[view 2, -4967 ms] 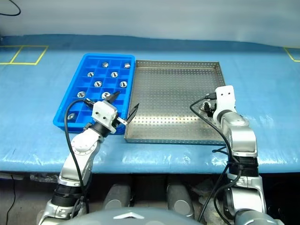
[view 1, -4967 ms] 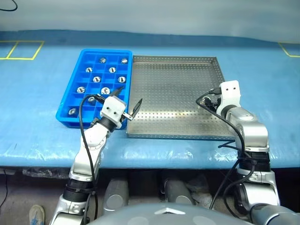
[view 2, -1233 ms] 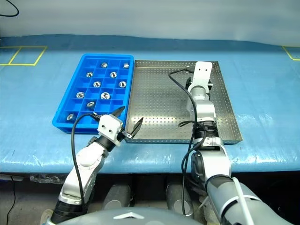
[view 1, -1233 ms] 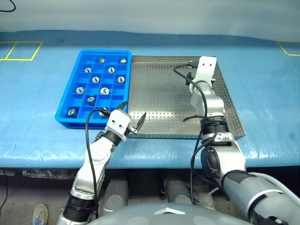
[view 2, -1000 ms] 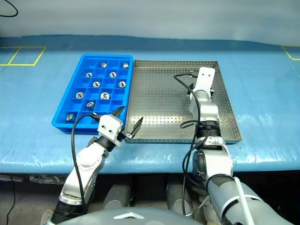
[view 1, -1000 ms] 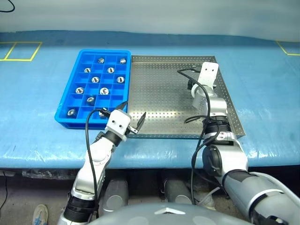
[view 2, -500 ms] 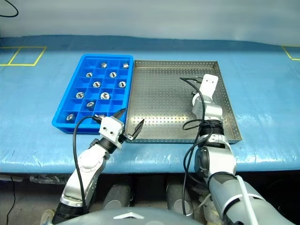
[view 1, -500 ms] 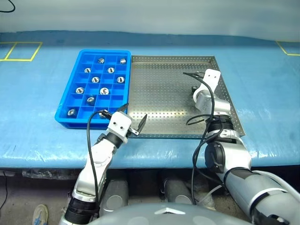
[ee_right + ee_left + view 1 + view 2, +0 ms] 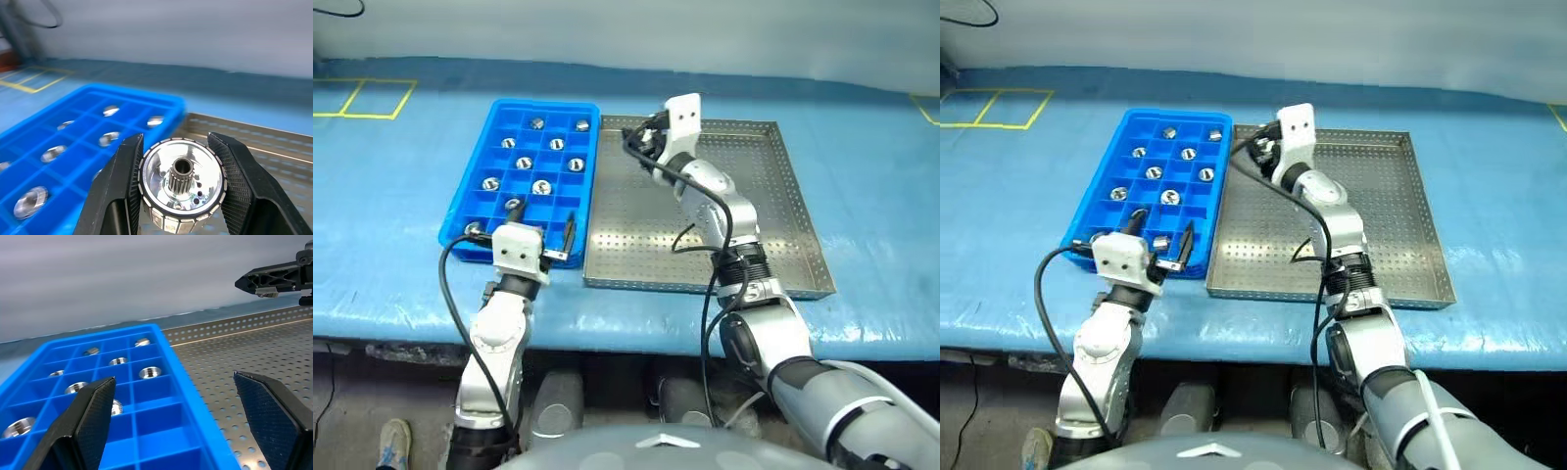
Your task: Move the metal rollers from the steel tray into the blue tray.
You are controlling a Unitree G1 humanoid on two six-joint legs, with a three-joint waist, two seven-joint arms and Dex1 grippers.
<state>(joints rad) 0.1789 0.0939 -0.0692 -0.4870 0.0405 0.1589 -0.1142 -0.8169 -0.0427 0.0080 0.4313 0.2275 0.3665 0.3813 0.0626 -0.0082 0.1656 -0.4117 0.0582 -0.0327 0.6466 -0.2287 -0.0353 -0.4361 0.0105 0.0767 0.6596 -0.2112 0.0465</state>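
A: Head views. Which step is in hand?

B: Transport. The right claw sits over the far left corner of the large grey perforated steel tray, beside the bright blue gridded plastic tray on the blue worktop. The steel tray floor looks bare, so this is probably the last of the small shiny metal rollers.

A: Left wrist view?

B: The left claw stands apart and empty above the blue tray's near edge. Several compartments already hold one roller each.

A: Right wrist view?

B: The right claw is clamped on a bright silver disc-shaped roller with a segmented rim and a small toothed hub.

A: Next move?

B: Judged: carry it over a vacant compartment, lower it, then part the fingers.
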